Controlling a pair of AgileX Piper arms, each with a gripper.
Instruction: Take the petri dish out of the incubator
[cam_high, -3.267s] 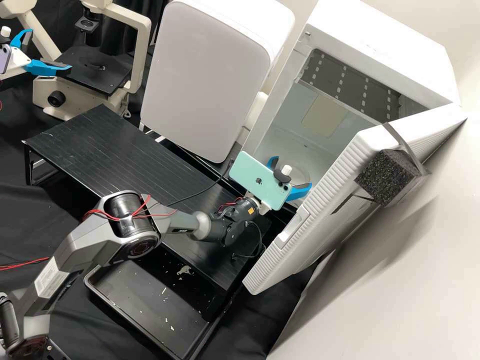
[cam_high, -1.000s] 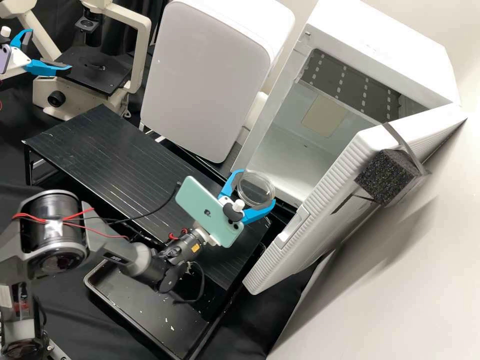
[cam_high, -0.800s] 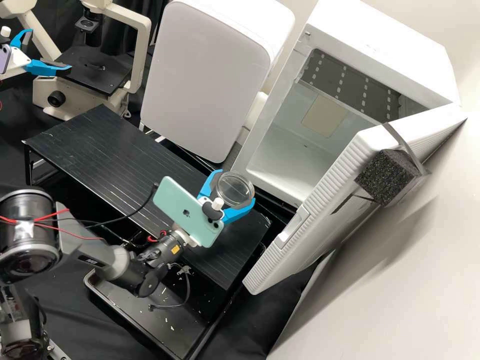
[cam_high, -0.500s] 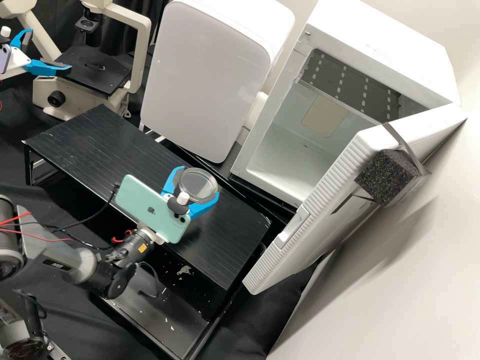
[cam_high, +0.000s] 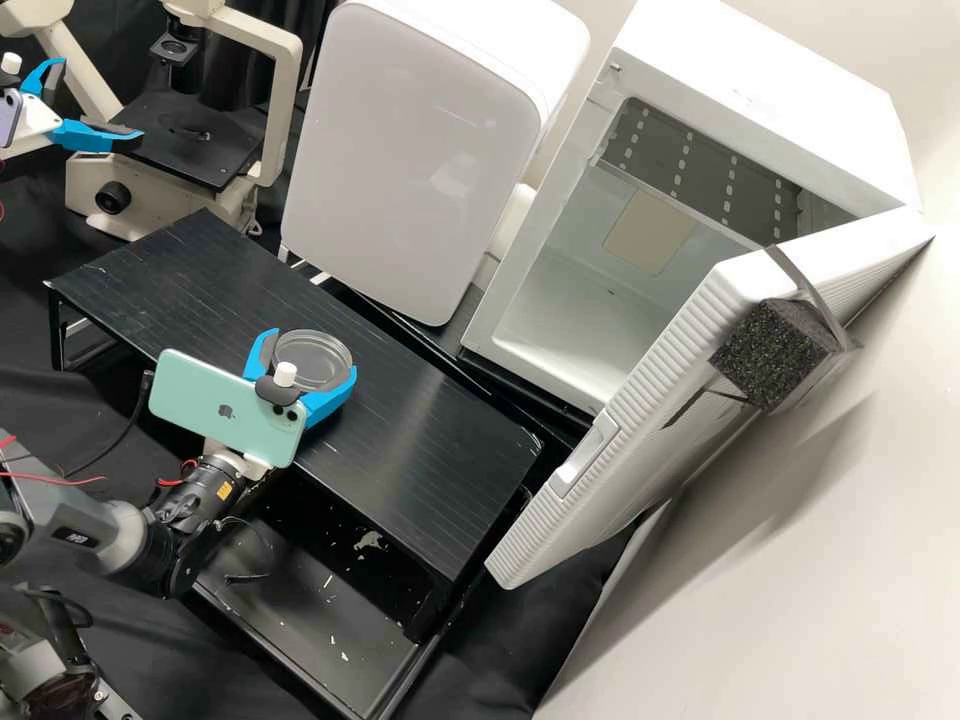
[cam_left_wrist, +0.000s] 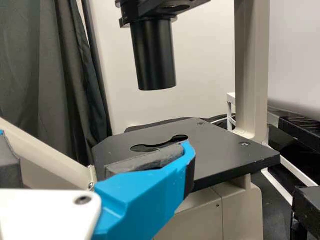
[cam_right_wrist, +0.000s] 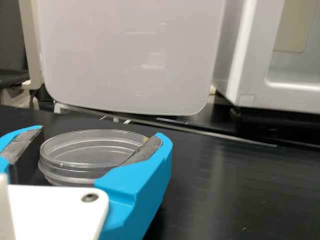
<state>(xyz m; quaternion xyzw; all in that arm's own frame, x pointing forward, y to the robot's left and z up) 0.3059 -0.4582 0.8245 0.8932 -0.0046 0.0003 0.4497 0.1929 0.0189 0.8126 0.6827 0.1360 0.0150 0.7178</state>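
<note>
High view shows the clear round petri dish (cam_high: 308, 362) over the low black table (cam_high: 430, 440), held between the blue fingers of the right gripper (cam_high: 313, 352), which carries a mint-green phone (cam_high: 200, 402). I cannot tell if the dish touches the table. Near one end of the table stands the white box-shaped incubator (cam_high: 760, 90), with its ribbed white door (cam_high: 690, 345) open. Near the other end are the cream metal microscope (cam_high: 285, 100) and the left gripper (cam_high: 100, 101), its fingers spread wide.
</note>
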